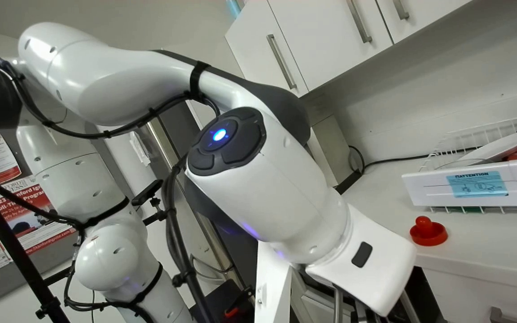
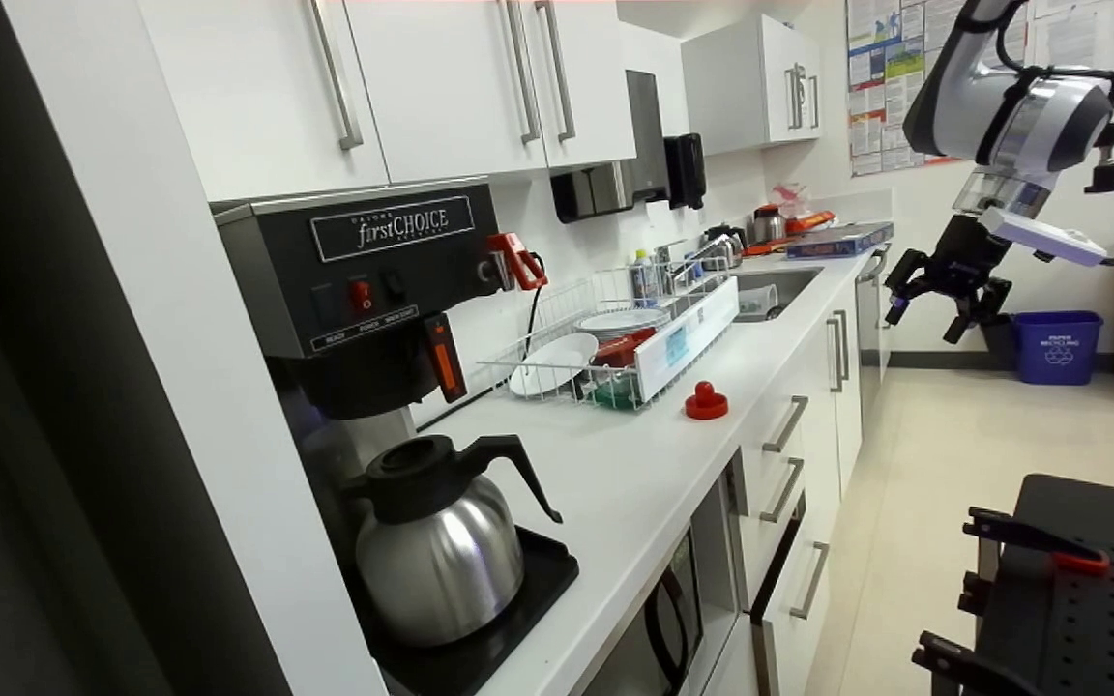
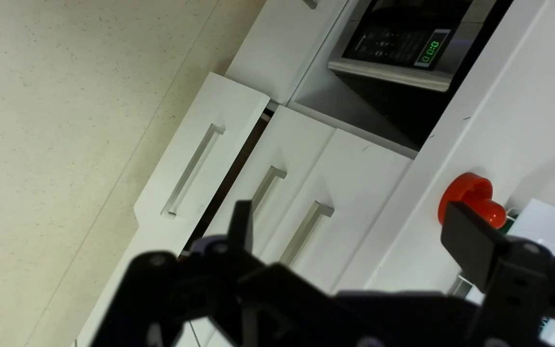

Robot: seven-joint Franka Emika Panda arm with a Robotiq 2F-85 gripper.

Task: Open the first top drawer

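The top drawer (image 3: 359, 185) is a white front right under the counter edge, with a grey bar handle (image 3: 304, 231). It is shut; its handle also shows in an exterior view (image 2: 786, 423). The middle drawer (image 3: 301, 135) below is shut too. The bottom drawer (image 3: 231, 103) stands partly out, with a dark gap above it. My gripper (image 3: 350, 209) is open and empty, fingers wide apart. The near part of the top handle is hidden behind it. In an exterior view my gripper (image 2: 924, 322) hangs in the air, apart from the drawers.
A red knobbed object (image 2: 706, 401) and a white dish rack (image 2: 688, 343) stand on the counter (image 2: 605, 464). A microwave (image 3: 398, 43) sits in a niche beside the drawers. A steel carafe (image 2: 441, 561) stands under a coffee machine. A black cart (image 2: 1099, 590) with clamps is nearby.
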